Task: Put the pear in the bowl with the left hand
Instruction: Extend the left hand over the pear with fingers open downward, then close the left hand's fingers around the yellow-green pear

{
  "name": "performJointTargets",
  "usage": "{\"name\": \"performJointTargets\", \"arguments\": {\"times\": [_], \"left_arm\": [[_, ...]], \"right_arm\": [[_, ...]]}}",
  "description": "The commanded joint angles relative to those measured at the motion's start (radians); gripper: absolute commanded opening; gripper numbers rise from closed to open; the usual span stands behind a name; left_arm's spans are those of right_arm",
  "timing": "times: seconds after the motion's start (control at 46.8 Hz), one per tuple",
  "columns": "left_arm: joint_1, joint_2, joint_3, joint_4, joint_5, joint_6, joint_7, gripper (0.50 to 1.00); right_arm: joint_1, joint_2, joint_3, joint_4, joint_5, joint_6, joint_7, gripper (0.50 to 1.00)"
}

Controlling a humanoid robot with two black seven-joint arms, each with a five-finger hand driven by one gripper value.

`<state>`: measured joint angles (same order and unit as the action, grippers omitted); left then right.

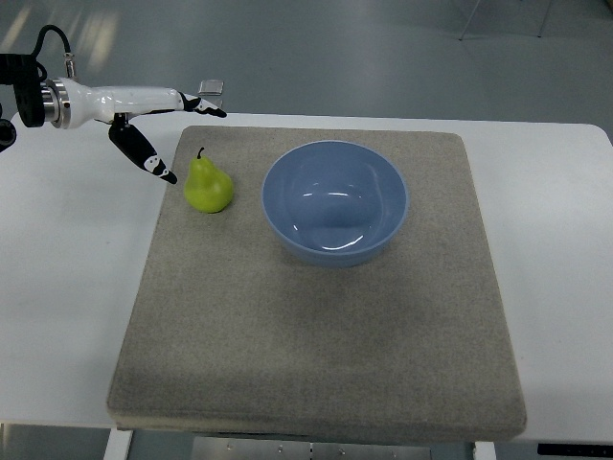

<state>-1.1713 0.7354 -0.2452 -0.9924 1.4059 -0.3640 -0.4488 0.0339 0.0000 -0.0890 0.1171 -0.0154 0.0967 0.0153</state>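
Note:
A yellow-green pear [208, 185] with a dark stem stands upright on the grey mat [316, 326], just left of the blue bowl [335, 201]. The bowl is empty. My left hand [187, 134] comes in from the upper left, white with black fingertips. Its fingers are spread open: the thumb [148, 156] points down toward the pear's left side, the other fingers [203, 105] reach out above and behind the pear. The hand holds nothing and is just short of the pear. The right arm is out of view.
The mat lies on a white table [67, 287]. A small clear object [211, 88] sits at the table's far edge behind the hand. Grey floor lies beyond the table.

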Motion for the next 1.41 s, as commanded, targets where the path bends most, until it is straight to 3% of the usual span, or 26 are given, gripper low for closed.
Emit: {"name": "performJointTargets", "arguments": {"times": [0.0, 0.278, 0.641, 1.046, 1.196, 1.388], "left_arm": [[0.002, -0.007, 0.000, 0.001, 0.005, 0.002, -0.001, 0.992], [0.030, -0.016, -0.002, 0.029, -0.001, 0.008, -0.001, 0.992], [0.038, -0.137, 0.015, 0.136, 0.042, 0.014, 0.009, 0.990], [0.038, -0.163, 0.024, 0.143, 0.156, 0.016, 0.007, 0.984], [0.039, -0.175, 0.026, 0.175, 0.203, 0.071, 0.007, 0.979], [0.039, -0.183, 0.041, 0.181, 0.203, 0.082, 0.007, 0.979]], "right_arm": [[0.000, 0.000, 0.000, 0.000, 0.000, 0.000, 0.000, 0.924], [0.000, 0.000, 0.000, 0.000, -0.001, 0.000, 0.000, 0.924], [0.000, 0.000, 0.000, 0.000, 0.000, 0.000, 0.000, 0.926], [0.000, 0.000, 0.000, 0.000, 0.000, 0.000, 0.000, 0.924], [0.000, 0.000, 0.000, 0.001, 0.000, 0.000, 0.000, 0.926], [0.000, 0.000, 0.000, 0.000, 0.000, 0.000, 0.000, 0.924]]}}
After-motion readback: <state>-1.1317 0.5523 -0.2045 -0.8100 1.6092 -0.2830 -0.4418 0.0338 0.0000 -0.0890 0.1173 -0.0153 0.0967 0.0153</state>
